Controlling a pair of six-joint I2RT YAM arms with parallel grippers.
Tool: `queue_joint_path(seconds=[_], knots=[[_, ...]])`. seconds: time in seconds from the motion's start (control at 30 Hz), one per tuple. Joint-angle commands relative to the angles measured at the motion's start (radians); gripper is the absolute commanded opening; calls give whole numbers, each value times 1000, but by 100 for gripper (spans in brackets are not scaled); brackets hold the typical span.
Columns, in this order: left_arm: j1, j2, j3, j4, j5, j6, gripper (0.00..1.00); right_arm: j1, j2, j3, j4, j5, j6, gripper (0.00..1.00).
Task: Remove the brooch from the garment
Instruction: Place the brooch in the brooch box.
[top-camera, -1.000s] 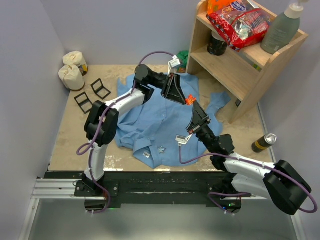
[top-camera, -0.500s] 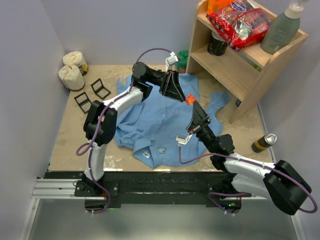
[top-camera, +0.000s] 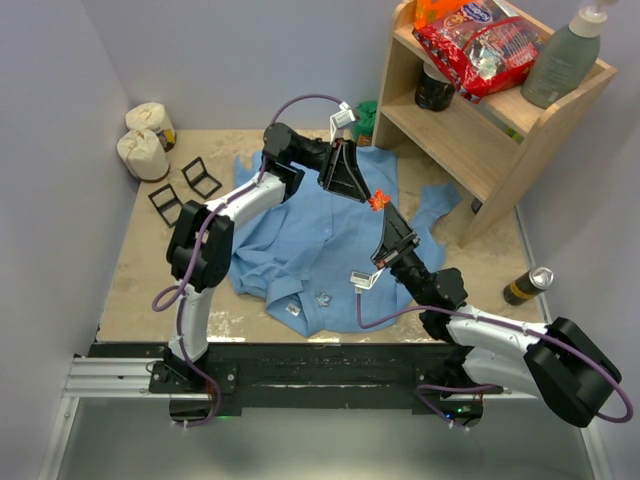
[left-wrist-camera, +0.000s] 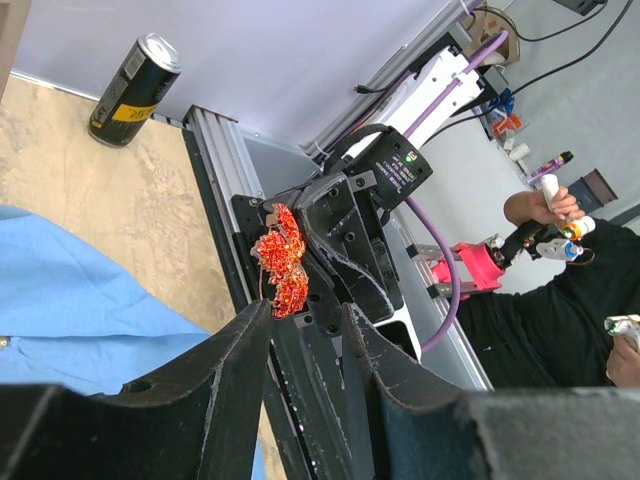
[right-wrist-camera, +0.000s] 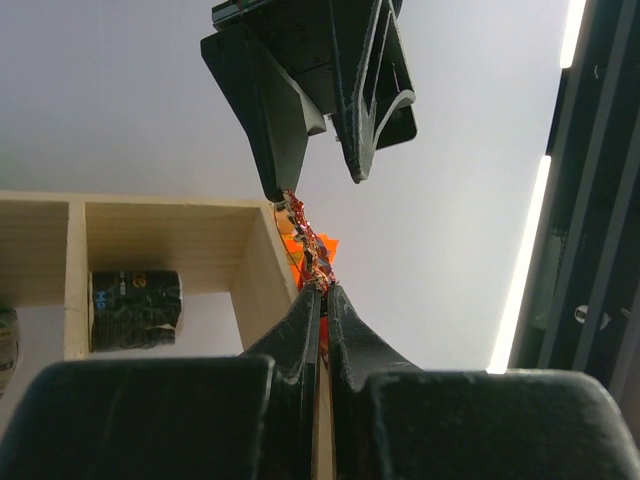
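Glitter in red and orange marks the brooch (top-camera: 378, 203), which hangs in the air above the chest of the garment (top-camera: 310, 240). It is pinched at its lower edge between the tight-pressed fingers of the right gripper (top-camera: 384, 213). In the right wrist view it stands straight up from those fingertips against the wall and the wooden shelf (top-camera: 470, 130), with no blue cloth clinging to it, so it looks free of the fabric.

The left gripper (top-camera: 363, 195) has changed in the last second. Its fingers, which were narrower and close against the brooch, have spread and drawn back a little toward the collar. They now stand apart with nothing between them, and one tip is still just beside the top of the brooch. The right arm has barely moved.

I read this as a handover about to happen: the left has opened to take the piece and the right alone still carries it. The light-blue shirt lies crumpled and flat on the table (top-camera: 140, 270) beneath both arms. What seems left after that is to carry the brooch clear of the cloth and set it down without the thin grip slipping.
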Motion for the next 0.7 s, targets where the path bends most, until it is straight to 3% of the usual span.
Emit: queue_joint_path(seconds=[0.0, 0.27, 0.67], knots=[[2, 2, 37, 29, 30, -12, 38, 8, 4, 16, 402, -7, 30, 0], [-9, -1, 28, 28, 41, -17, 34, 10, 9, 26, 402, -2, 36, 0], [-12, 2, 22, 25, 43, -20, 44, 14, 6, 27, 423, -13, 50, 0]])
